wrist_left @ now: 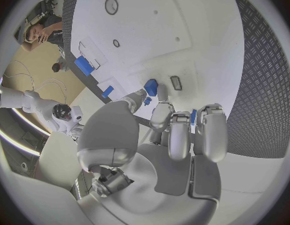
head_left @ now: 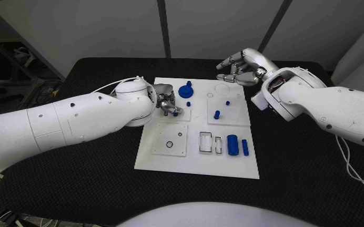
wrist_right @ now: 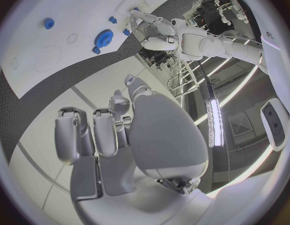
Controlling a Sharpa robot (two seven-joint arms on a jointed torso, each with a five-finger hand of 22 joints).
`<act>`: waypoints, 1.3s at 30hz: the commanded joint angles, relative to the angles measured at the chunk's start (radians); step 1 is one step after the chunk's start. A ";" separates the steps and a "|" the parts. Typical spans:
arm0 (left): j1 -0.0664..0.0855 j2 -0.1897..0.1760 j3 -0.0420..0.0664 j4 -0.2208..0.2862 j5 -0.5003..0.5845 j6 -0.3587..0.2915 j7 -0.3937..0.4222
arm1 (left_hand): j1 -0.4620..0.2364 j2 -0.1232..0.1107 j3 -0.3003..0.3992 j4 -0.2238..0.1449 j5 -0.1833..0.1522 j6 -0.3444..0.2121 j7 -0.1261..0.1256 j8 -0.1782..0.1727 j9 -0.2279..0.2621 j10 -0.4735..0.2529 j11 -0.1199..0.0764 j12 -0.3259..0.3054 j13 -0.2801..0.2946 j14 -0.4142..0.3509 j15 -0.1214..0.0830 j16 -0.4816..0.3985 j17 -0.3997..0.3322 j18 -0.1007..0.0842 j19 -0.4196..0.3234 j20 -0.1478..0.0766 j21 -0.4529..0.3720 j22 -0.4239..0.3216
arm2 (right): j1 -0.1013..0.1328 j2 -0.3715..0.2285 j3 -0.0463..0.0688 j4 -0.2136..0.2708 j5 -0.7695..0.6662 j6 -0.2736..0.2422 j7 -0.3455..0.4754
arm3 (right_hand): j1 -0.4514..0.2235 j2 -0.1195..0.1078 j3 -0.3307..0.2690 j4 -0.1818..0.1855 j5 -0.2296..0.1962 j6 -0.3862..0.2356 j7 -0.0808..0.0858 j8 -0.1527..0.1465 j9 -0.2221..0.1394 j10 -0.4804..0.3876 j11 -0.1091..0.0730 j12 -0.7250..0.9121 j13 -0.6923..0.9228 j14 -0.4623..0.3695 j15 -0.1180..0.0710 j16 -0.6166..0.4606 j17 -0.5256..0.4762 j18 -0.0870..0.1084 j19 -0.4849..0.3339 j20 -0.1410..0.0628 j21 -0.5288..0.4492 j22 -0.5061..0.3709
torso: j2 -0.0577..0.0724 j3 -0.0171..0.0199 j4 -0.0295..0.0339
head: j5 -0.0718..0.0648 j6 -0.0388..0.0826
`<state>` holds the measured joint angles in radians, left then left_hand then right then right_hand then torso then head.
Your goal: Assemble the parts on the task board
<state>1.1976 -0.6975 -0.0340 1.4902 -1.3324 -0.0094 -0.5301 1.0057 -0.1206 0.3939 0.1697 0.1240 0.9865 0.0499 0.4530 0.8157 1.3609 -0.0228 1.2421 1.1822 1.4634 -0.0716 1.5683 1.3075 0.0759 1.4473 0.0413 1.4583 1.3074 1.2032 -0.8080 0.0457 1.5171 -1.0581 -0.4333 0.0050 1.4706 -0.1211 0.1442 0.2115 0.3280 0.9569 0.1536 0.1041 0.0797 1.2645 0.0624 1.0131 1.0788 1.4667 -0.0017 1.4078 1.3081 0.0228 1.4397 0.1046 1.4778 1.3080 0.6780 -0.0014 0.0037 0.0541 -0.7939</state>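
Landmark is the task board (head_left: 197, 158), white plate mid-table on the black table (head_left: 303, 174).

Left hand (head_left: 168, 106) sits over the board's left edge, fingers curled down toward a small blue part (wrist_left: 150, 87). Left wrist view: fingertips (wrist_left: 162, 96) right at that part, but actual grip can't be told.

Right hand (head_left: 241, 68) hovers just past the board's far right corner, off the plate, fingers loosely apart and holding nothing; right wrist view confirms, fingers (wrist_right: 104, 132) separated, bare.

On the board: blue gear (head_left: 185, 91) near the far edge, just beyond the left hand. Small blue peg (head_left: 217, 114) upright near the board's centre-right. Blue cylinder (head_left: 233, 145) and a thinner blue pin (head_left: 245, 147) lie side by side toward the board's near right. An empty rectangular slot (head_left: 205, 141) just left of the cylinder.
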 commanded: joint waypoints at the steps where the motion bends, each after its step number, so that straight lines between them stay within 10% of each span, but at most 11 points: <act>1: 0.001 0.000 0.000 0.002 0.005 -0.015 -0.003 | -0.020 0.001 -0.036 0.017 -0.005 0.007 0.000 -0.008 0.002 -0.005 0.005 -0.001 -0.002 0.107 0.001 0.002 0.263 -0.032 0.005 0.002 0.001 0.089 | 0.002 0.000 0.001 -0.001 -0.003 0.003 0.007 | -0.010 0.001 0.001 0.006 0.001 0.002 0.002 -0.001 -0.001 -0.007 0.002 -0.004 -0.002 0.051 -0.006 -0.003 0.056 0.021 -0.007 0.000 -0.005 0.101 | 0.000 -0.0009 0.0011 | 0.000 0.001; 11: 0.001 -0.007 0.005 0.016 0.005 -0.031 -0.004 | -0.021 0.020 -0.128 0.061 -0.003 0.009 -0.001 -0.018 0.005 -0.007 0.005 -0.003 -0.005 0.107 0.001 0.002 0.263 -0.032 0.004 0.002 -0.002 0.089 | 0.002 0.002 0.001 -0.006 -0.003 0.005 0.005 | -0.010 0.001 0.002 0.006 0.002 0.001 0.002 -0.001 -0.001 -0.008 0.002 -0.005 -0.003 0.051 -0.007 -0.005 0.054 0.021 -0.008 0.000 -0.006 0.100 | -0.001 -0.0005 0.0001 | 0.002 0.003; 24: 0.005 -0.033 0.096 0.042 0.008 -0.006 -0.005 | 0.026 0.031 -0.180 0.065 -0.001 -0.013 0.009 -0.037 0.003 -0.030 0.013 -0.028 -0.032 0.107 0.007 0.002 0.263 -0.026 -0.013 0.005 -0.019 0.066 | 0.002 0.002 0.000 -0.011 -0.003 0.005 0.002 | -0.009 0.002 0.002 0.006 0.003 0.001 0.002 -0.001 -0.001 -0.009 0.002 -0.006 -0.004 0.051 -0.007 -0.005 0.054 0.021 -0.008 0.000 -0.006 0.100 | -0.001 -0.0008 0.0011 | 0.000 0.010; 30: 0.040 -0.037 0.125 0.010 0.049 0.053 -0.004 | 0.070 0.041 -0.227 0.068 0.000 -0.055 0.035 -0.092 -0.038 -0.069 0.036 -0.061 -0.069 0.103 0.026 -0.006 0.252 -0.018 -0.037 0.022 -0.045 0.036 | 0.002 0.004 0.000 -0.015 -0.003 0.006 0.002 | -0.009 0.002 0.002 0.006 0.003 0.001 0.002 -0.001 -0.001 -0.009 0.002 -0.006 -0.004 0.051 -0.007 -0.005 0.054 0.021 -0.008 0.000 -0.006 0.100 | 0.000 -0.0005 0.0001 | 0.001 0.014; 39: 0.085 0.023 0.131 -0.171 0.077 0.216 -0.001 | 0.079 0.045 -0.273 0.085 -0.001 -0.050 0.041 -0.112 -0.067 -0.080 0.042 -0.066 -0.078 0.100 0.033 -0.010 0.247 -0.016 -0.045 0.030 -0.053 0.028 | 0.002 0.008 0.000 -0.019 -0.003 0.011 -0.001 | -0.008 0.003 0.003 0.006 0.004 0.001 0.002 -0.002 -0.002 -0.008 0.002 -0.005 -0.003 0.051 -0.007 -0.005 0.055 0.021 -0.007 0.000 -0.006 0.101 | 0.002 -0.0009 0.0005 | 0.005 0.016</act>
<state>1.2805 -0.6808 0.0982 1.3362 -1.2796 0.1077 -0.5312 1.0743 -0.0735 0.1275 0.2547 0.1236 0.9359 0.0856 0.3453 0.7511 1.2883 0.0168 1.1792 1.1052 1.4636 -0.0464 1.5627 1.3075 0.0759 1.4075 0.0699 1.4117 1.3074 1.2030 -0.8004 0.0455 1.4977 -1.0583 -0.4301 0.0028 1.4697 -0.1222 0.1469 0.2142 0.3280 0.9569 0.1536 0.1041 0.0795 1.2646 0.0626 1.0132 1.0764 1.4667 -0.0017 1.4078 1.3077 0.0387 1.4399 0.1048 1.4780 1.3077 0.6786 -0.0015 0.0043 0.0584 -0.7765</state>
